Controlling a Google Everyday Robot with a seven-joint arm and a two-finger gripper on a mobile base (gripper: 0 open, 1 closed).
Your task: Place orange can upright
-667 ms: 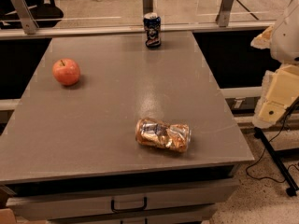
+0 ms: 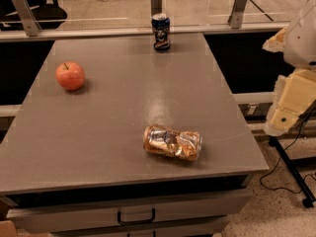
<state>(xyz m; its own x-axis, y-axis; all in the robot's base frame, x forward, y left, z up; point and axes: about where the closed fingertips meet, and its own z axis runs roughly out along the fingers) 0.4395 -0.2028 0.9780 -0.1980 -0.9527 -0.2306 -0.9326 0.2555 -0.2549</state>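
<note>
1. Nothing but the gripper seems to have moved since a moment ago. All three things on the table [image 2: 118,107] sit where they did, and the gripper [image 2: 291,105] hangs slightly further left than before.
2. Nearest me, by the table's front edge and right of centre, the orange can [image 2: 172,142] lies on its side. Its long axis runs roughly along that front edge, a little askew. It touches nothing else.
3. The gripper is off the table's right-hand side as I look at it, clear of the top and holding nothing. It is wide open.
4. From the gripper, the can lies across the table edge, inward and a little nearer the front. I judge the reach must come in sideways over that edge, meeting the can across its length.
5. Farther back on the left rests the apple [image 2: 70,76], well apart from the can.
6. Farthest, at the back edge, the dark blue can [image 2: 161,31] stands upright.
7. Count: one orange can, one apple, one dark blue can, one gripper.
</note>
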